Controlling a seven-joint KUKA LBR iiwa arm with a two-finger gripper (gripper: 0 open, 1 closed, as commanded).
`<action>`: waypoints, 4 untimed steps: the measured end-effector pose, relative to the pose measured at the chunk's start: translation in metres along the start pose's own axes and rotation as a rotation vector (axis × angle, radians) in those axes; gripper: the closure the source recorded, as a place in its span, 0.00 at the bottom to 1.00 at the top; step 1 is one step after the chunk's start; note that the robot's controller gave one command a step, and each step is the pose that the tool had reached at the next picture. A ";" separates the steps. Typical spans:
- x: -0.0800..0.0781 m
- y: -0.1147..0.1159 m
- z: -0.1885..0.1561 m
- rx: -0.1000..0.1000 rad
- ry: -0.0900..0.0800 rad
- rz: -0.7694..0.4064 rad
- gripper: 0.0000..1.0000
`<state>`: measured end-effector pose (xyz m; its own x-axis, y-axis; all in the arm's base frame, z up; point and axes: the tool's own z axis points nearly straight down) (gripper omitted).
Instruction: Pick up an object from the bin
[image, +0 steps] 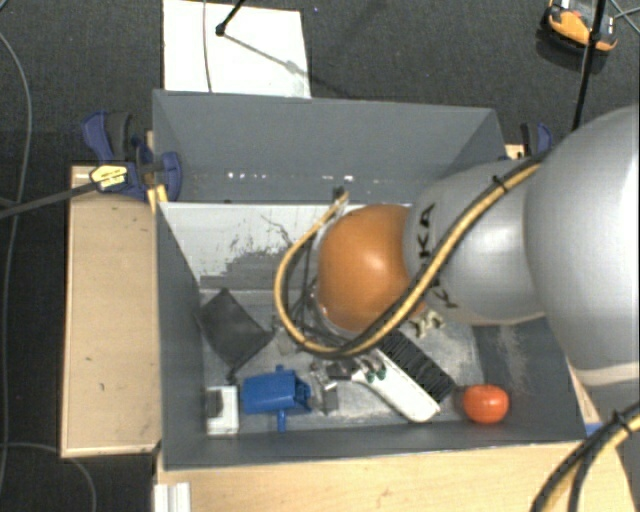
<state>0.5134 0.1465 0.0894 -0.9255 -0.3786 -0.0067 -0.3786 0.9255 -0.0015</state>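
Note:
My gripper (326, 388) hangs low over the bin's front middle, just under the arm's orange cover. A blue plastic thing (270, 393) lies immediately to its left, with a white block (222, 410) at its far end. A white-handled brush with black bristles (412, 382) lies slanted immediately to the gripper's right. The gripper is down between these two, and I see nothing held in it.
A dark grey flat piece (232, 326) lies at the left of the bin floor. An orange-red round thing (485, 403) rests near the front right corner. The arm and its cables cover the bin's middle and right.

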 end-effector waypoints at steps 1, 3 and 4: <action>0.000 0.010 0.018 -0.002 0.000 -0.006 0.00; 0.001 0.017 0.018 0.002 -0.003 -0.249 1.00; 0.014 0.028 -0.144 0.002 -0.008 -0.194 1.00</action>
